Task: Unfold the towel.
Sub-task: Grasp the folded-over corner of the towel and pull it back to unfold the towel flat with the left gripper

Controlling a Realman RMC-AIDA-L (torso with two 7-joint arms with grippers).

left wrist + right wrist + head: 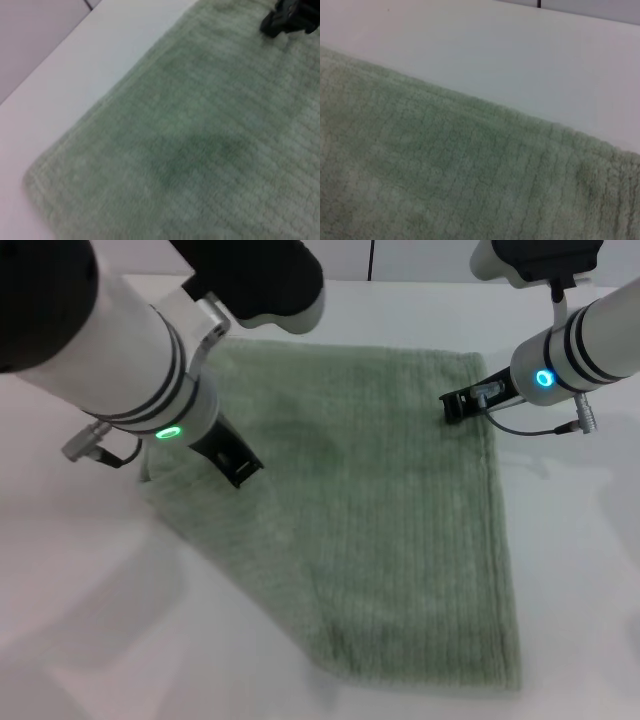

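The towel (370, 520) lies on the white table (580, 570), filling the centre of the head view. It is a pale sage-green terry cloth with fine ribbed lines. Its right edge runs from the upper right of centre down to the lower right corner of the cloth. Its lower left side forms a long diagonal line from the left of the frame to the bottom edge.

The left gripper (238, 466) is at the left of the head view, raised above the towel near its left corner. Its fingers are closed; whether they pinch any cloth cannot be told.

The right gripper (458, 404) is at the upper right of the head view, tip at the towel's upper right corner, touching or just above the cloth. Its fingers are closed too; any hold on the towel cannot be told either. It also shows as a dark shape at the upper right of the left wrist view (290, 19).
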